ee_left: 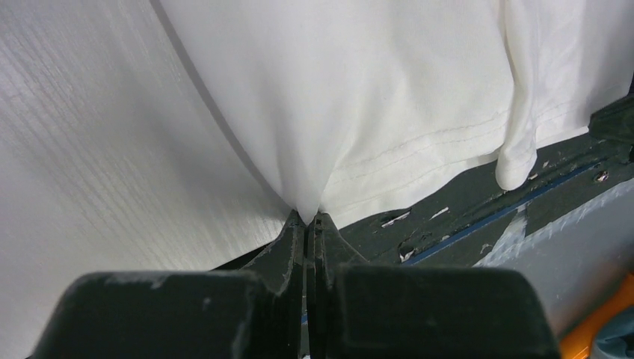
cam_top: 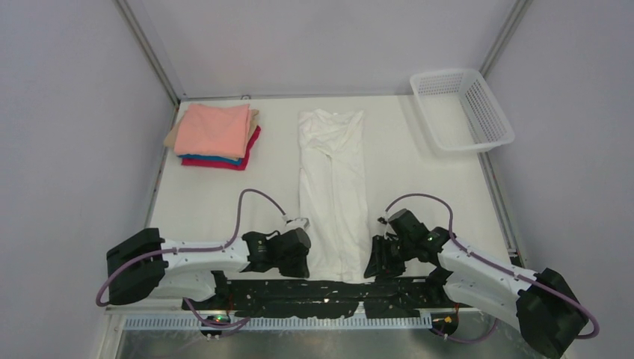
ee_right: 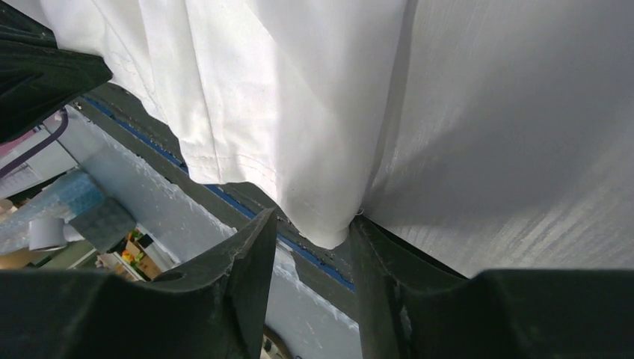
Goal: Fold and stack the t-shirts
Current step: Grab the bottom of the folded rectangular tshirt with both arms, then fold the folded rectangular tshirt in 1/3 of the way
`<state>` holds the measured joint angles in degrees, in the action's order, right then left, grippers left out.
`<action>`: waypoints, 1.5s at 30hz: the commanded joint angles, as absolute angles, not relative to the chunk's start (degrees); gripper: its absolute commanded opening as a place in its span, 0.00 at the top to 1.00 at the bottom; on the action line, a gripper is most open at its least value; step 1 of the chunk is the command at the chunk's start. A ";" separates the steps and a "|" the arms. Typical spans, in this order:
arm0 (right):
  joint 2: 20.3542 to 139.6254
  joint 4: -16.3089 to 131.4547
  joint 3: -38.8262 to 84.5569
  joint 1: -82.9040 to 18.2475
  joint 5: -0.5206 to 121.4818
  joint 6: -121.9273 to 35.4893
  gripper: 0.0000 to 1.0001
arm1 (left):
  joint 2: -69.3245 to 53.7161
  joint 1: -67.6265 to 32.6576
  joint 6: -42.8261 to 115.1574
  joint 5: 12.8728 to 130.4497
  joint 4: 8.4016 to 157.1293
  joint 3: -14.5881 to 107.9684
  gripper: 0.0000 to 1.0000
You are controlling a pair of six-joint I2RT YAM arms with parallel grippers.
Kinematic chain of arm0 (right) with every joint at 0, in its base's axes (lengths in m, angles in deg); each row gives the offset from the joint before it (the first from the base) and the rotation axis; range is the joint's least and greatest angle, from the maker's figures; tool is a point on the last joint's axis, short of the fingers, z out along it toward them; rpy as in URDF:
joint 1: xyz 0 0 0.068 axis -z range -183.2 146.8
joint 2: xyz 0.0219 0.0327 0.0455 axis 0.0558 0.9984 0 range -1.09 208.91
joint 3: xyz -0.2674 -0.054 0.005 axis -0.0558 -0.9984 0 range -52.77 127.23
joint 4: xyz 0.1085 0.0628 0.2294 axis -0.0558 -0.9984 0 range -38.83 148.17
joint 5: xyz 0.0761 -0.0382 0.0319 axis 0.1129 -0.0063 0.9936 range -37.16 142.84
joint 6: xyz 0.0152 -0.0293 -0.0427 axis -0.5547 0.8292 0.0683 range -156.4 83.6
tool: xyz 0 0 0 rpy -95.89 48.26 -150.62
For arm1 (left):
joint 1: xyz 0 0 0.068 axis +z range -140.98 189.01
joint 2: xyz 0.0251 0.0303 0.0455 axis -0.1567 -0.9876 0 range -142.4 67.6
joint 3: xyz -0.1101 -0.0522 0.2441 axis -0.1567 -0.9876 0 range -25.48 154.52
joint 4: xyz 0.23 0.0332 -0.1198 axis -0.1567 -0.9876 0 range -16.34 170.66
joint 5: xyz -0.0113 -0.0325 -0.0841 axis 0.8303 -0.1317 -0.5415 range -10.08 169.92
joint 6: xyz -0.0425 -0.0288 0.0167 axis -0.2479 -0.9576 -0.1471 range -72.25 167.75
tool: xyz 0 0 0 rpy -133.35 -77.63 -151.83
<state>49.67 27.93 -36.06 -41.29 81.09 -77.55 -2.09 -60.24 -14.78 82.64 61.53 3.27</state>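
Note:
A white t-shirt (cam_top: pixel 333 187) lies folded lengthwise in a long strip down the middle of the table; no print shows. My left gripper (cam_top: pixel 305 258) is shut on its near-left hem corner, with the cloth (ee_left: pixel 359 90) pinched at the fingertips of that gripper (ee_left: pixel 308 217). My right gripper (cam_top: pixel 374 262) is open. Its jaws stand apart in the right wrist view (ee_right: pixel 314 224), with the shirt's near-right corner (ee_right: pixel 321 224) between them. A stack of folded t-shirts (cam_top: pixel 215 134), salmon-pink on top over beige, blue and crimson, sits at the far left.
A white plastic mesh basket (cam_top: pixel 463 112) stands at the far right corner of the white table (cam_top: pixel 426 187). A dark base plate (cam_top: pixel 321 292) runs along the near edge under the shirt's hem. Grey walls close in on the left, back and right.

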 commanded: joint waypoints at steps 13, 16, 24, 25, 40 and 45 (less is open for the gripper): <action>40.99 28.21 -32.62 -41.74 81.50 -77.83 0.95 | 9.71 -61.98 -11.62 89.61 55.17 5.05 1.00; 42.77 29.03 -29.03 -41.54 79.55 -75.81 0.95 | 12.75 -61.10 -8.93 94.95 52.36 7.84 1.00; 52.51 37.33 -19.79 -36.95 71.62 -73.41 0.94 | 7.14 -47.96 0.27 90.29 60.69 14.24 1.00; 54.52 37.80 -17.47 -36.42 70.89 -72.55 0.95 | 6.04 -46.78 1.00 90.78 60.47 16.38 1.00; 82.63 49.56 5.18 -26.39 66.67 -68.13 0.95 | -17.28 -27.34 14.38 83.38 59.88 39.28 1.00; 89.04 51.28 10.72 -24.77 64.58 -67.51 0.95 | -25.28 -23.03 15.57 80.21 59.26 46.52 1.00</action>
